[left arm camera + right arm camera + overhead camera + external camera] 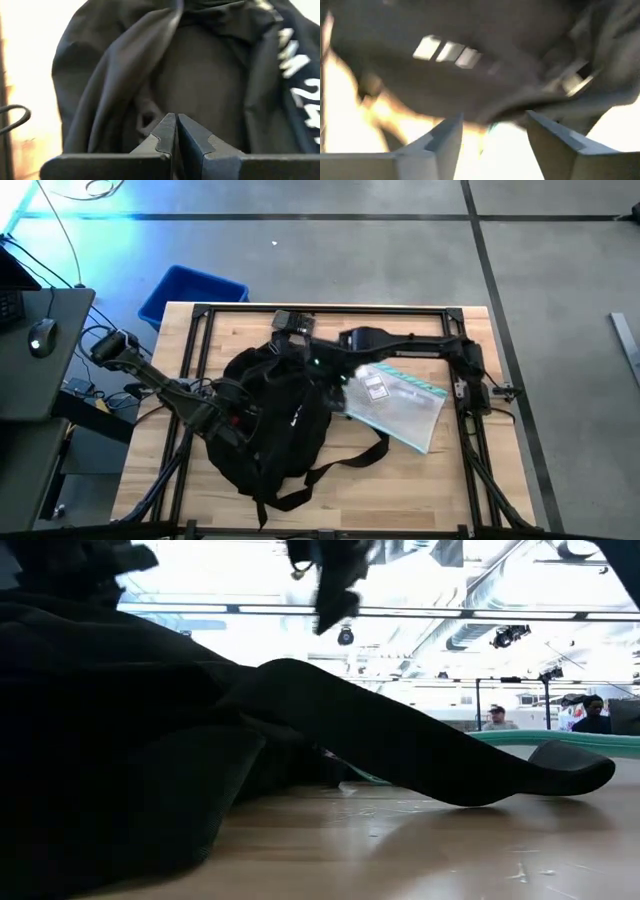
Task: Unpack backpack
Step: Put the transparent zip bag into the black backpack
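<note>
Right fingers [492, 137] apart above backpack [270, 420]

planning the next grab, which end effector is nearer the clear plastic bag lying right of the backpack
Right. The right end effector, fingers apart, is at the large black fabric backpack, beside the clear plastic bag. The left end effector, shut, is on the backpack's left side.

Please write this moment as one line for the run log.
backpack: on table, left gripper shut against it | right gripper: open at backpack top | clear bag: lying right of backpack
</note>
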Robot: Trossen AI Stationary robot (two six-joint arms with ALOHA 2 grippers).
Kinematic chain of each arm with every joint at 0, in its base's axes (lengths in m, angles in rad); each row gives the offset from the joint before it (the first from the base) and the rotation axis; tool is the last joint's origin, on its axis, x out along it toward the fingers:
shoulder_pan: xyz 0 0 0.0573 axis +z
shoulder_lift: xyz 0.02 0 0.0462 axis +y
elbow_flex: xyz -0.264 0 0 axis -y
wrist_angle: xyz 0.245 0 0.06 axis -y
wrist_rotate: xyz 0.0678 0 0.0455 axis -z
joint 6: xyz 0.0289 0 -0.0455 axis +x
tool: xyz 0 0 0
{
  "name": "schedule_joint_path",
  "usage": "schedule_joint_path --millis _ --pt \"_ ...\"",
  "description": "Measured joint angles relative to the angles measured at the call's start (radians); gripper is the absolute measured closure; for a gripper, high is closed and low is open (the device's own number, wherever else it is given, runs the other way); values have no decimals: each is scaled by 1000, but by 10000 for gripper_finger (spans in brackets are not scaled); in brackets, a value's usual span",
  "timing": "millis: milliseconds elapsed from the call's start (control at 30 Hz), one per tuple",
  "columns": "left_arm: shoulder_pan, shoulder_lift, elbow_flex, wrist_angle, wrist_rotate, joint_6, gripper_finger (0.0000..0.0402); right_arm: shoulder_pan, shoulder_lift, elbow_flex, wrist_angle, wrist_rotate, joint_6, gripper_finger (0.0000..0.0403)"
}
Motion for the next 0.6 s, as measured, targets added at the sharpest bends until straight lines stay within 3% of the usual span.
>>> schedule_joint_path --millis 133,233,333,600 --pt "-23 0 1 45 -8 51 401 100 -5 -6 -178 -42 -49 125" --pt "-39 0 1 66 -8 74 401 209 -5 -63 -168 6 -55 106" --pt "-62 0 1 88 -11 93 401 317 -5 -150 -123 164 7 103" --pt "-117 5 1 95 2 123 401 451 -11 -361 -14 558 419 104"
